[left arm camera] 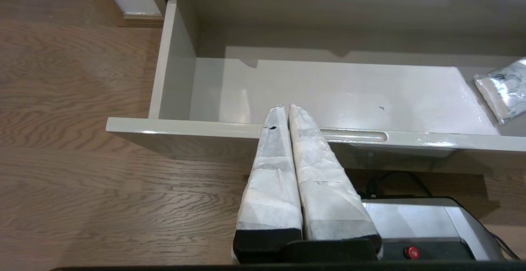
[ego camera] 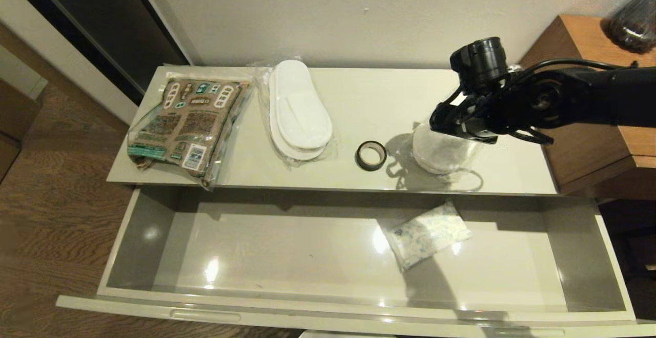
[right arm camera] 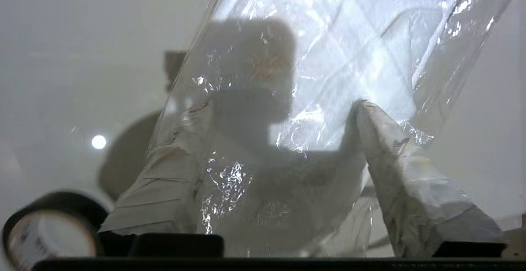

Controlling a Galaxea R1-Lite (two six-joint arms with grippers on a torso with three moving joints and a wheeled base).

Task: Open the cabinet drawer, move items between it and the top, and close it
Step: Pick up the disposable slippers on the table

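Note:
The cabinet drawer [ego camera: 128,235] stands pulled fully out, its front slot handle [left arm camera: 353,135] showing. On the top [ego camera: 389,97] lie the brown-and-green packet [ego camera: 187,123], one wrapped pair of white slippers [ego camera: 300,112] and the black tape roll [ego camera: 371,155]. The second wrapped slipper pair [ego camera: 438,153] sits on the right of the top, partly under my right gripper [ego camera: 456,123]. Its fingers [right arm camera: 390,172] are spread wide with the clear wrap [right arm camera: 328,57] between them. My left gripper [left arm camera: 285,106] is shut and empty, just in front of the drawer's front edge.
A small white crinkled sachet [ego camera: 428,233] lies in the drawer, right of centre. The taller brown wooden unit [ego camera: 589,148] stands at the right with a dark jar [ego camera: 635,20] on it. Wood floor lies left of the cabinet; the robot's base [left arm camera: 419,221] is below the drawer front.

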